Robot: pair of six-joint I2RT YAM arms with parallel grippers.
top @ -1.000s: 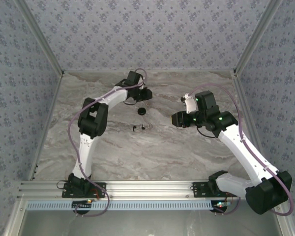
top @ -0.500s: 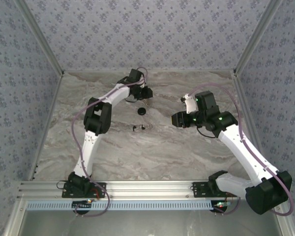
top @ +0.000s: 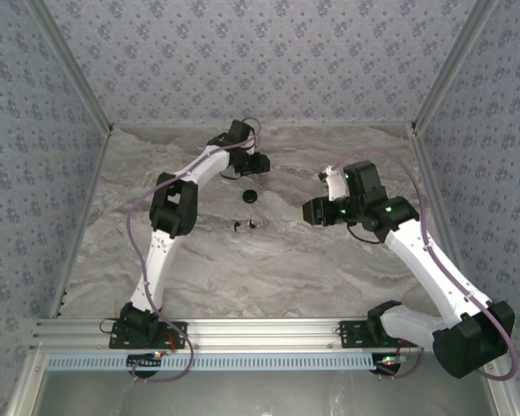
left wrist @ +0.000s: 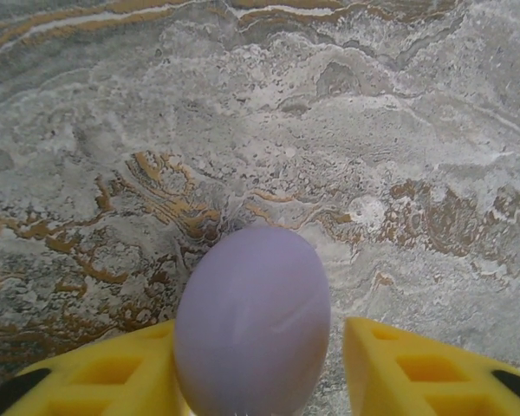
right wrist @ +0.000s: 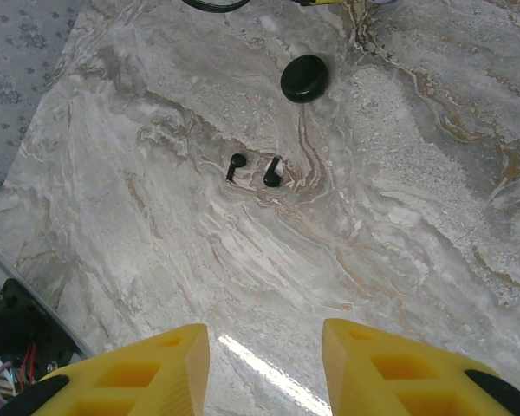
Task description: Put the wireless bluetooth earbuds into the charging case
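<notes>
Earbuds (right wrist: 235,165): pair, side by side on worktop (right wrist: 416,217), near charging case (right wrist: 305,78), not touching it. Long axes roughly parallel, slanting upper-right to lower-left in right wrist view. Right fingers (right wrist: 390,364) spread, empty. Left fingers (left wrist: 113,368) parted around lilac disc (left wrist: 253,316).

The top camera sat high above and behind the arm bases (top: 143,328). It looked down and forward over the whole tabletop (top: 269,269) to the papered walls (top: 260,61). The left wrist camera hung very near the surface at the far side. It faced down past the yellow fingers (left wrist: 95,377) of the left hand (left wrist: 260,381), with a lilac disc (left wrist: 253,312) large in its foreground. The right wrist camera rode higher, looking down and across the tabletop past the right hand (right wrist: 264,364). With the top view it shared the charging case (right wrist: 304,78) and the earbuds (right wrist: 273,172).
</notes>
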